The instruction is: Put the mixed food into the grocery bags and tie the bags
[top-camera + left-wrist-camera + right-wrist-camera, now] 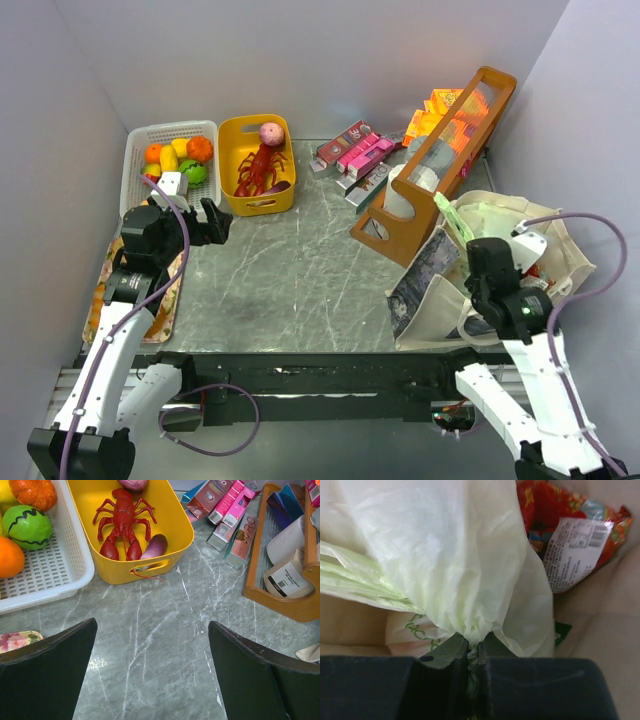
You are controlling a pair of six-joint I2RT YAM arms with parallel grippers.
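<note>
Right gripper [472,647] fingers pinching gathered neck of pale green plastic bag [460,555], bag inside beige tote [562,247], red snack packet [547,505] beside it, left gripper [152,625] fingers spread wide above grey table [165,680], near yellow basket [175,535].

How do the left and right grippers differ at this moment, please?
The left gripper stands wide open and empty; the right gripper is pinched shut on the gathered pale green plastic bag. The left gripper hovers over the marbled table by the yellow basket; the right gripper is at the beige tote. Both are dark two-finger grippers.
</note>
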